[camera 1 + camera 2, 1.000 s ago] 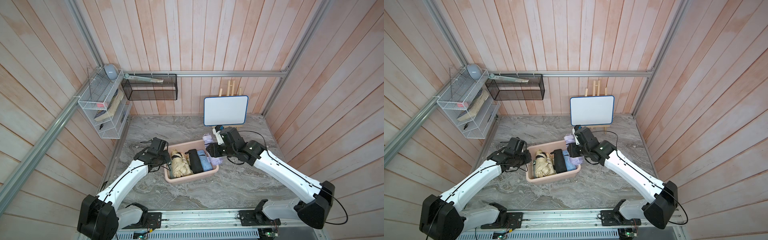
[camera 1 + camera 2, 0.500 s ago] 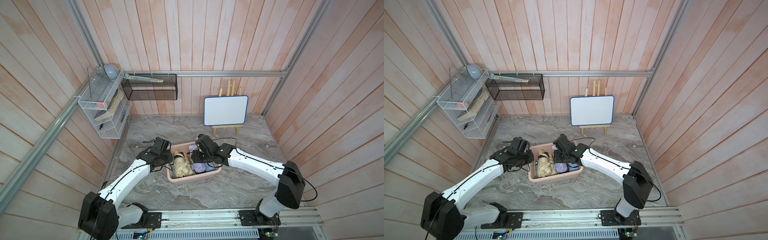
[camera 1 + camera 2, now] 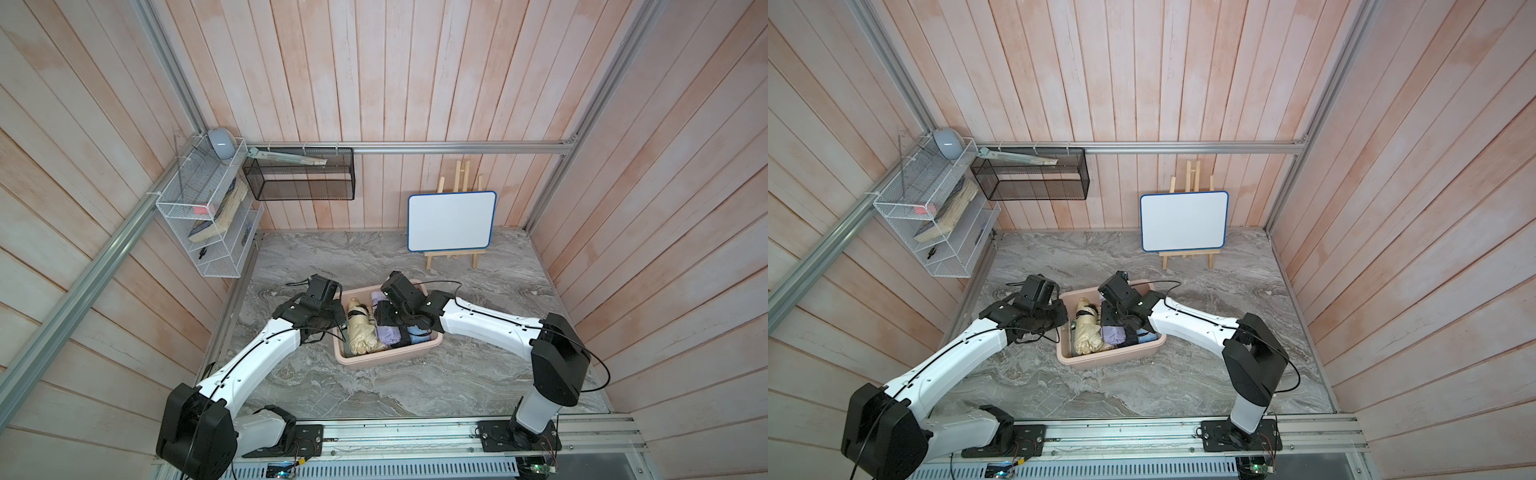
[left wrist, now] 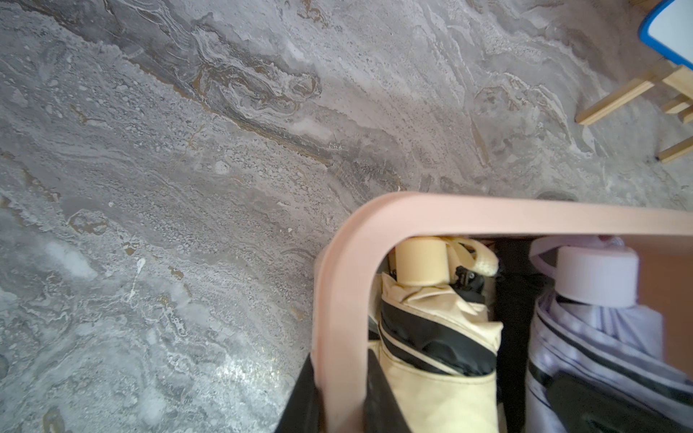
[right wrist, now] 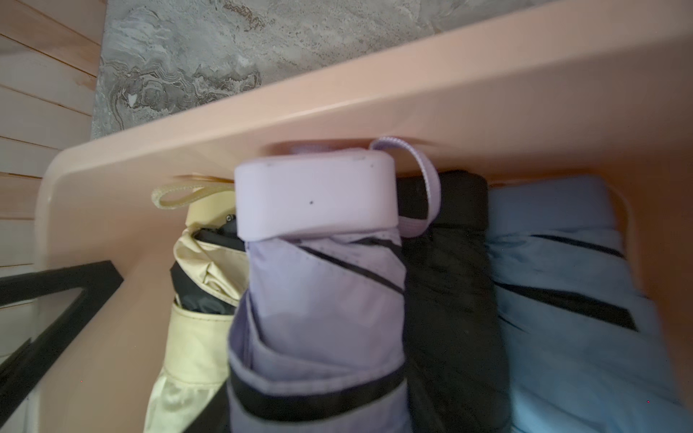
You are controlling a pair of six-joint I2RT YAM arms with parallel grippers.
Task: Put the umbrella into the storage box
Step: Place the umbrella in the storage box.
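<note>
We're pretty sure this is a robotics lab test cell dressed up as a home nook: plank walls [image 3: 415,83] on an aluminium frame [image 3: 457,146], a marble-look table [image 3: 374,386], and robot arms [image 3: 266,345] bolted to a metal rail [image 3: 415,432]. The wire shelf rack [image 3: 208,232], mesh basket [image 3: 303,183] and little whiteboard [image 3: 451,221] add the homey touch.

soft even light, motion blur over the umbrella [image 5: 322,300]

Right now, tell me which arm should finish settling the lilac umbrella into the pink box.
Right. The right gripper hangs over the storage box, right at the lilac umbrella lying on the other umbrellas. The left gripper is shut on the box's rim, likely steadying it.
</note>
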